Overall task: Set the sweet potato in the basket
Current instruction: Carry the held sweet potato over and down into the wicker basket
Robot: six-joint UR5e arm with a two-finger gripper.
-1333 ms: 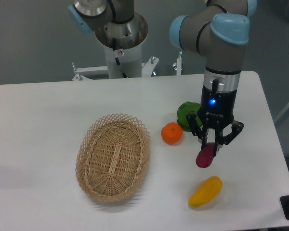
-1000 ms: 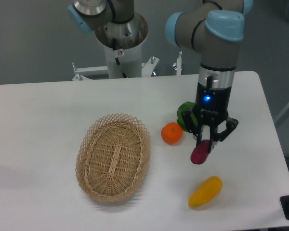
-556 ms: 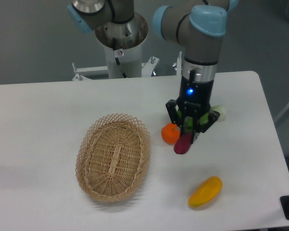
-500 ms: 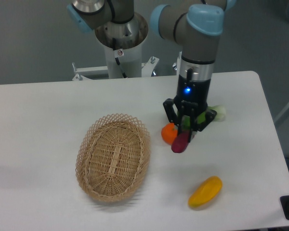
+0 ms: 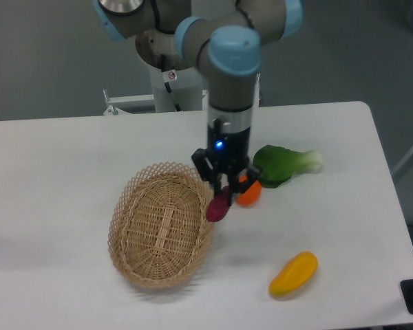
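My gripper [image 5: 222,192] hangs in the air above the table, shut on the magenta-purple sweet potato [image 5: 218,205], which dangles tilted from between its fingers. The sweet potato is over the right rim of the oval tan wicker basket [image 5: 133,199], which rests on the white table left of centre. The basket's inside is bare.
A round orange [image 5: 250,194] sits just right of the gripper, partly hidden by it. A green leafy vegetable with a pale stalk [image 5: 284,165] lies further right. A yellow-orange mango-shaped fruit [image 5: 293,273] lies near the front right. The robot base [image 5: 171,55] stands at the back.
The arm has swept left across the table carrying the sweet potato, from right of the orange to the basket's right rim. The green vegetable now shows fully.
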